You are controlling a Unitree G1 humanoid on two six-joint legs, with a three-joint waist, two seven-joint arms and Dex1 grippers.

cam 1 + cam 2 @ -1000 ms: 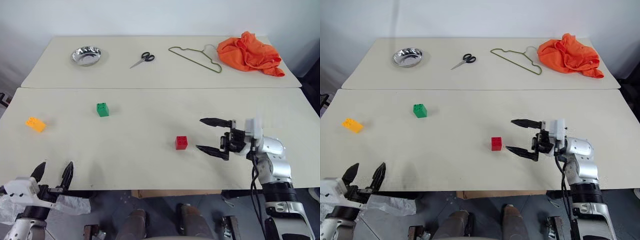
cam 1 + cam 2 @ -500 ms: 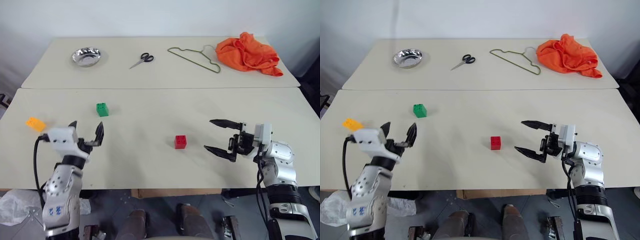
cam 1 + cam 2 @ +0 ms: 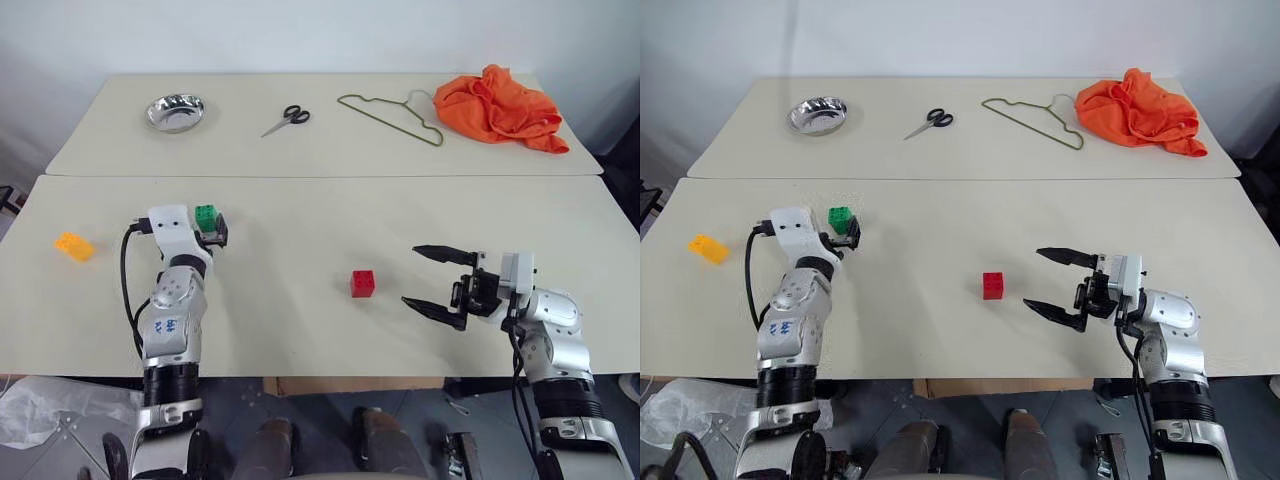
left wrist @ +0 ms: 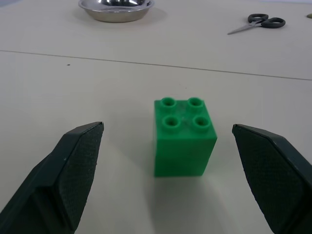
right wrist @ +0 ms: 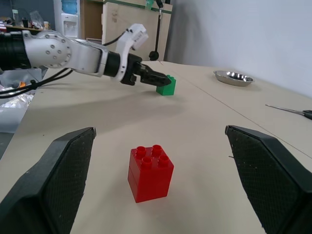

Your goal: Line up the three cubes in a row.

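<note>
Left tool (image 4: 165,180) open, facing green cube (image 4: 185,137).

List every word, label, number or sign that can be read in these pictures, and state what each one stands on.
No text here can be quoted as read.
On the left arm's white forearm cover, a blue marking: too small to read.
On the green studded plastic block, the red studded plastic block and the orange-yellow studded plastic block: no lettering visible on the faces shown.
</note>
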